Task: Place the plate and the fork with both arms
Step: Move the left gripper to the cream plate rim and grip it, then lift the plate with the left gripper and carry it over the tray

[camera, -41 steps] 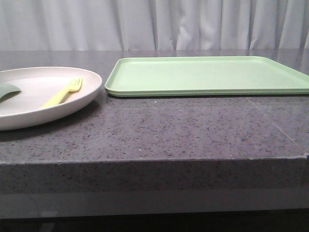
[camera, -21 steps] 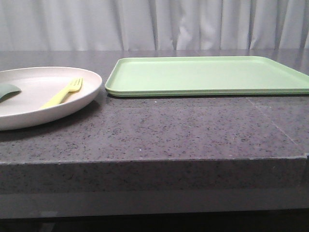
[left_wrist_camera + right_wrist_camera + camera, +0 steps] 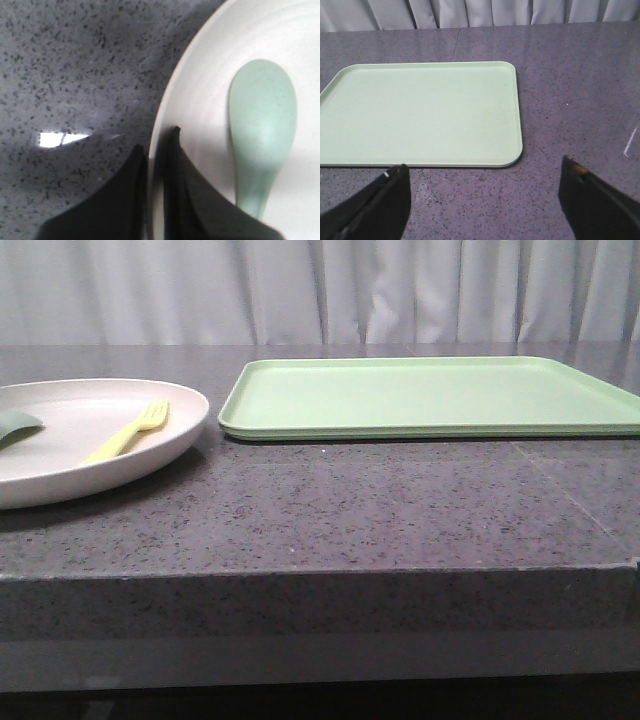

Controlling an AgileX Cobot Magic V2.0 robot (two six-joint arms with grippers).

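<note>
Cream plate point(image 3: 60, 455) sits at the front view's left on the speckled worktop point(image 3: 380, 510), the yellow fork point(image 3: 128, 430) lying in it. Left claw point(image 3: 154, 155) pinches the plate's rim between narrow fingers. Right claw point(image 3: 485, 190) hangs wide near the green tray point(image 3: 420, 112).

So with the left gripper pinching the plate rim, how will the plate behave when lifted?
The plate looks like stiff, light plastic, so it should hold its shape. Held at one edge by the left gripper, it may sag or tilt. The fork and spoon lie loose and could slide.
</note>
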